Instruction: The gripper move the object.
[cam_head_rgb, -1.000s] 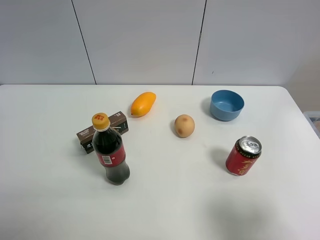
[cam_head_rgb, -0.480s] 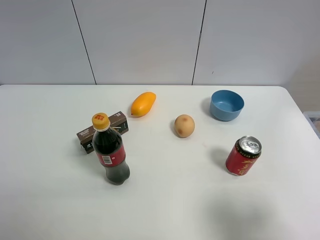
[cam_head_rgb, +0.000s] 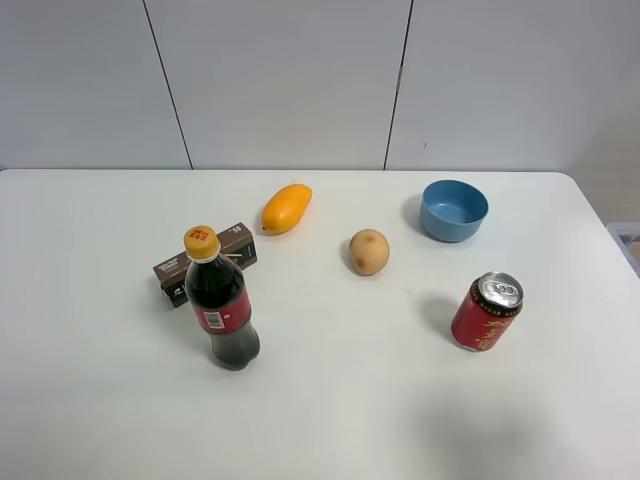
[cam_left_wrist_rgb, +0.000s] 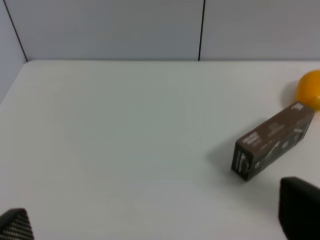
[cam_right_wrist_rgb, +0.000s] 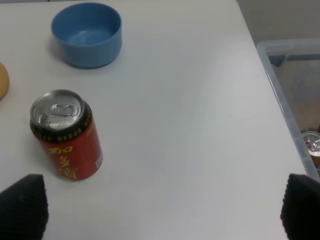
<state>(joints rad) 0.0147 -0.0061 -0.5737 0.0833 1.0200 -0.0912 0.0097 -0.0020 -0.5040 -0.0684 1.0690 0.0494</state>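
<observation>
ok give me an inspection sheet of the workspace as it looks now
surface: white table, no spills seen
job's things: brown carton lying flat, partly hidden behind the cola bottle in the high view; untouched
clutter: mango, round fruit, blue bowl with nothing in it, upright red can, all apart from each other
end effectors: left end effector open, carton ahead of it and off toward one fingertip; right end effector open, can near one fingertip; neither holds anything
cables: nothing seen
surroundings: grey panel wall behind; clear bin off the table edge
</observation>
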